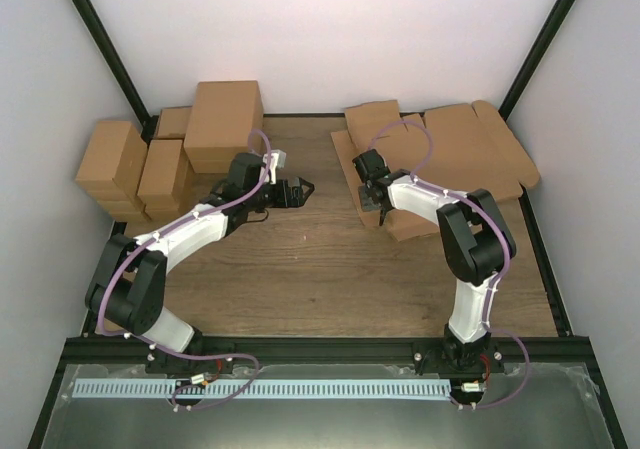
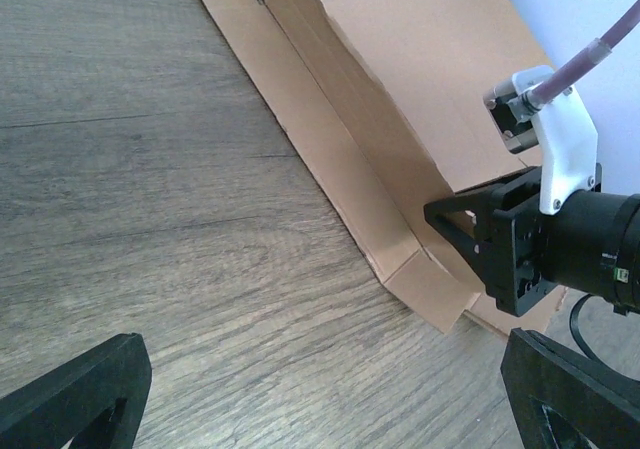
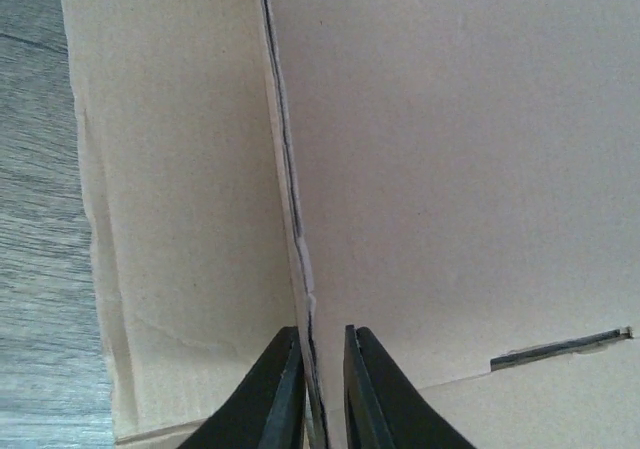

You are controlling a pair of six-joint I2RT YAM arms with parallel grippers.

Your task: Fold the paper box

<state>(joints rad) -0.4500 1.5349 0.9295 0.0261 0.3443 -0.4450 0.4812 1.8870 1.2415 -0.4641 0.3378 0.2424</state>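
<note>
Farthest left in the top view, a stack of closed brown cartons [image 1: 150,164] sits in the upper left corner of the wooden table [image 1: 300,269]. Beside them the left arm [image 1: 170,244] rises from the lower left of the frame and bends toward the middle. It ends in the left hand [image 1: 298,190], which hangs over bare wood just left of centre. Its black fingers [image 2: 80,394] stand wide apart at the bottom corners of the left wrist view, with only table grain between them and the cardboard lying beyond.

Right of centre, the right hand [image 1: 376,209] is at the left edge of the paper box [image 1: 470,149]. The box is a flat, unprinted brown die-cut sheet spread over the upper right part of the table, reaching toward the back wall. Along that left edge a long side flap [image 2: 345,169] stands raised above the rest of the sheet. In the right wrist view the two fingers [image 3: 285,389] sit nearly together with a thin cardboard edge loose between them, so this hand is still closing on the box. A short slot [image 3: 560,349] is cut in the panel at the lower right of that view. Farthest right, the right arm [image 1: 470,259] climbs from its base at the lower right and folds back leftward to the hand.
</note>
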